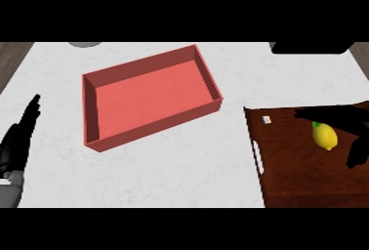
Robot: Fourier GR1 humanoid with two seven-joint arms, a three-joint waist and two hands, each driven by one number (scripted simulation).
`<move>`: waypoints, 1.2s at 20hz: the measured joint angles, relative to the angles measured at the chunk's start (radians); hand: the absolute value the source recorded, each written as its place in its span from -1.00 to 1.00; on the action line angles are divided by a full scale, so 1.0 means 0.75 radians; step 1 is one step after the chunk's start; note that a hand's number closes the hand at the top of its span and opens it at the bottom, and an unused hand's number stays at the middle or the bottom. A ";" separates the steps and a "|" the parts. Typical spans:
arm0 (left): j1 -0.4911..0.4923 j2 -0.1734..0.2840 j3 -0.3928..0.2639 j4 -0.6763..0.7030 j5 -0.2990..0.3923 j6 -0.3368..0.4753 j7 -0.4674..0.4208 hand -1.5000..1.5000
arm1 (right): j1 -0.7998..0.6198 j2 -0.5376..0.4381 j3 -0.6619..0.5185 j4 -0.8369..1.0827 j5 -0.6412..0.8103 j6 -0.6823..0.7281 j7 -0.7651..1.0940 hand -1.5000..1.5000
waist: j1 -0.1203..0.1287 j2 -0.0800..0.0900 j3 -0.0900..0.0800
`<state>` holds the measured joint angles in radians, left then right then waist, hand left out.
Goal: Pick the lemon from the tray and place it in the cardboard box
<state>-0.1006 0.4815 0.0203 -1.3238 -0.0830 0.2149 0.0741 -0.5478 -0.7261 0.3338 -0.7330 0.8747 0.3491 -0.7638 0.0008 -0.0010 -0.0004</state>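
**Right hand around the lemon on the tray**

From the head view you see the lemon [326,136], a small bright yellow oval with a pointed lower end, lying near the far right edge of the dark brown tray [296,176]. Your right hand [344,118] reaches over it, fingers spread on either side, not clamped. The red box [148,100] sits open mid-counter, tilted. Your left hand [20,139] rests at the counter's left edge, fingers straight and together.

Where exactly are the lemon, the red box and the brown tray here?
lemon [326,137]: head view, on its yellow middle.
red box [148,100]: head view, on its bare inner floor.
brown tray [296,166]: head view, on a bare part of its surface.
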 measured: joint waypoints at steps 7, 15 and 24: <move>0.017 -0.023 0.032 -0.039 -0.028 -0.030 0.011 0.00 | -0.020 0.098 -0.075 0.107 0.075 -0.154 0.021 1.00 | 0.007 -0.003 -0.005; -0.014 -0.044 0.067 0.024 -0.054 -0.057 -0.025 0.00 | -0.051 0.130 -0.185 0.159 0.103 -0.372 -0.032 1.00 | 0.005 0.000 -0.007; 0.049 -0.033 0.108 0.034 -0.053 -0.043 -0.013 0.00 | 0.006 0.345 -0.343 0.013 0.074 -0.503 0.655 1.00 | -0.090 -0.057 -0.029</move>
<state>-0.0639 0.4571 0.1012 -1.2982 -0.1226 0.1827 0.0643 -0.5434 -0.4671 0.0765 -0.7230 0.9304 -0.0283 -0.2729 -0.0666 -0.0434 -0.0221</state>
